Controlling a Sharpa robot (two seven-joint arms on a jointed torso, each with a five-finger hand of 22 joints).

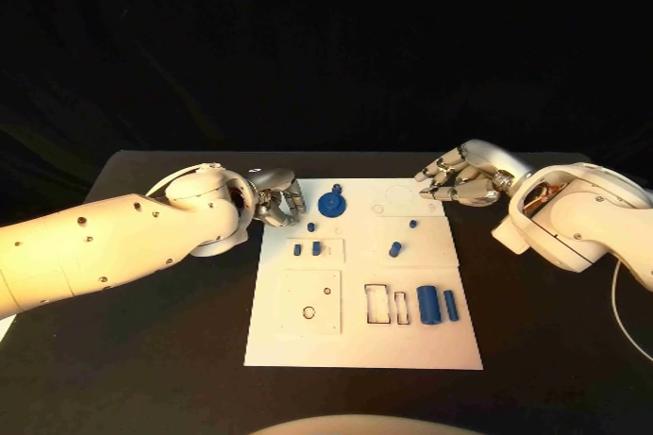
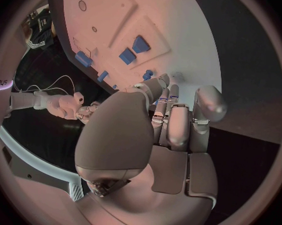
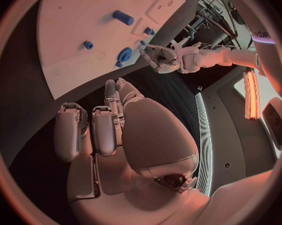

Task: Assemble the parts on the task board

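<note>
Head view: my left hand [image 1: 277, 197] and right hand [image 1: 456, 182], fingers curled, empty, flank task board [image 1: 365, 345]; blue parts [image 1: 430, 305] lie unassembled.

The white board [image 1: 363, 345] lies flat in the middle of the black surface [image 1: 163, 359]. On it a blue gear [image 1: 332, 205] sits at the far edge, small blue pegs [image 1: 316, 249] stand mid-board to the left, another peg [image 1: 394, 249] to the right, and a blue cylinder [image 1: 428, 305] lies beside a thin blue bar [image 1: 450, 306] nearer the front.
</note>
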